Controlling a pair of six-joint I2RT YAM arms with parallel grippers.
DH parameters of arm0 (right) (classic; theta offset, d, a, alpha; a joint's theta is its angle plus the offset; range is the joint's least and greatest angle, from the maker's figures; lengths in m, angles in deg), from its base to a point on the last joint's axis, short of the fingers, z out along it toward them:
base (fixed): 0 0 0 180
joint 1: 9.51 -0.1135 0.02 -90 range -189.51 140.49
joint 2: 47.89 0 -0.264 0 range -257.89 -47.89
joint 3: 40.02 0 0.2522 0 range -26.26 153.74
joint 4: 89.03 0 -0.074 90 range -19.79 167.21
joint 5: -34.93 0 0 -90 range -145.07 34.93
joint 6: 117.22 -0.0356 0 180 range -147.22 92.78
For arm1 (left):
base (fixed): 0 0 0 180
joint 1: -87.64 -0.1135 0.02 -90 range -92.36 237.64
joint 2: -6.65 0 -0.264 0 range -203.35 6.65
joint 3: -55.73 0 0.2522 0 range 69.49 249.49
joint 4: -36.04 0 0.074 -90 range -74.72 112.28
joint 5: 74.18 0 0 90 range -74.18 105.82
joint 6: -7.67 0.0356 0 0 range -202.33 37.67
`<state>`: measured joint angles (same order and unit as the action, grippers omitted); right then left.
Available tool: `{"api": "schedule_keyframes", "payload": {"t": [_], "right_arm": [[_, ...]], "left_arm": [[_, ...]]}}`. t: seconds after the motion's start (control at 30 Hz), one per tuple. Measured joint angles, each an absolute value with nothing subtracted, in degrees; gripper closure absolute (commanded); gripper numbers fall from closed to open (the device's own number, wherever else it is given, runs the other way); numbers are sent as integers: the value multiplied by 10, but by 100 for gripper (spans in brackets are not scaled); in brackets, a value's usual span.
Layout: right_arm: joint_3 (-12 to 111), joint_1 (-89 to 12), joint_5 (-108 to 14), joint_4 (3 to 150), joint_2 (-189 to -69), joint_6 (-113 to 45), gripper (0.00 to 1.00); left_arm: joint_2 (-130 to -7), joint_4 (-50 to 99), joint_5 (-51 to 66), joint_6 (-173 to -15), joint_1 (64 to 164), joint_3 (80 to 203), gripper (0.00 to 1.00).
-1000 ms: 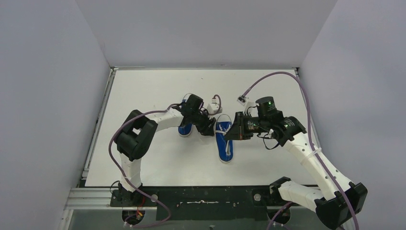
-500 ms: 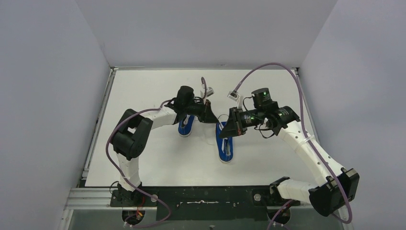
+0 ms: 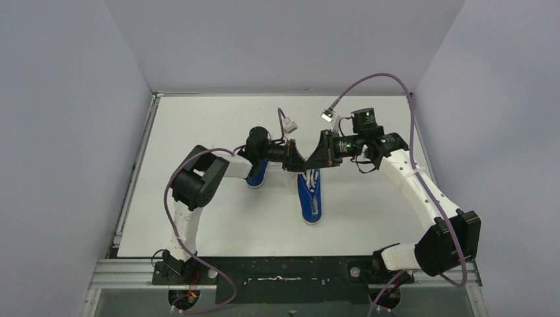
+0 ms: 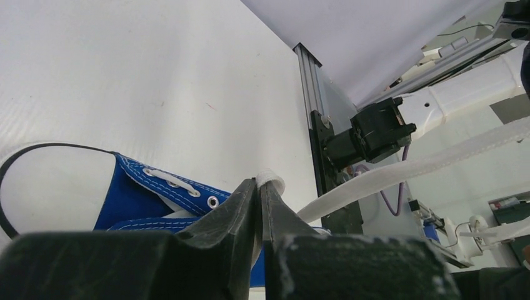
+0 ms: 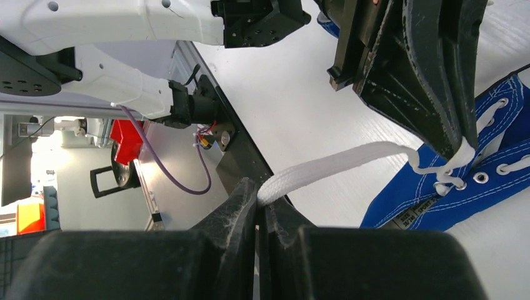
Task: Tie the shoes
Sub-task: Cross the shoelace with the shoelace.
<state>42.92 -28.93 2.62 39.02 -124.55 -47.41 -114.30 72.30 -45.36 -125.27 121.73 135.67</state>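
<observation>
- Two blue shoes sit on the white table, side by side and a little apart.
- One shoe lies near the middle of the table. The other shoe is to its left, and the left arm hides part of it.
- Both grippers hang over the far end of the middle shoe, and their tips are very close to each other.
- The left gripper has its fingers pressed together. A bit of white lace is pinched right at the tip.
- From that pinch the lace runs away up off the table, stretched out in a long line.
- Under the left gripper you can see the shoe's white toe cap and some of its lace holes.
- The right gripper has its fingers pressed together too. It pinches the other end of that same stretch of lace.
- In the right wrist view, the lace goes from the right gripper across to the tip of the left gripper.
- That tip sits just above the lace holes of the blue shoe.
</observation>
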Motion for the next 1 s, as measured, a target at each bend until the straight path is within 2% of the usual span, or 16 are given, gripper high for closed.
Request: {"api": "schedule_keyframes", "payload": {"t": [0.13, 0.4, 0.5, 0.73, 0.87, 1.0], "right_arm": [[432, -283, 25, 402, -1265, -479, 100], [454, -230, 9, 402, -1266, -487, 100], [455, -230, 9, 398, -1265, -484, 100], [455, -230, 9, 401, -1266, -487, 100], [456, -230, 9, 410, -1270, -490, 100], [461, -230, 10, 413, -1288, -490, 100]], "left_arm": [[-1161, 779, -460, -1291, 1219, 1348, 88], [-1162, 847, -463, -1321, 1220, 1318, 89], [-1162, 859, -462, -1328, 1219, 1316, 86], [-1162, 895, -462, -1347, 1218, 1312, 66], [-1162, 920, -464, -1361, 1219, 1308, 62], [-1162, 926, -463, -1362, 1225, 1308, 62]]}}
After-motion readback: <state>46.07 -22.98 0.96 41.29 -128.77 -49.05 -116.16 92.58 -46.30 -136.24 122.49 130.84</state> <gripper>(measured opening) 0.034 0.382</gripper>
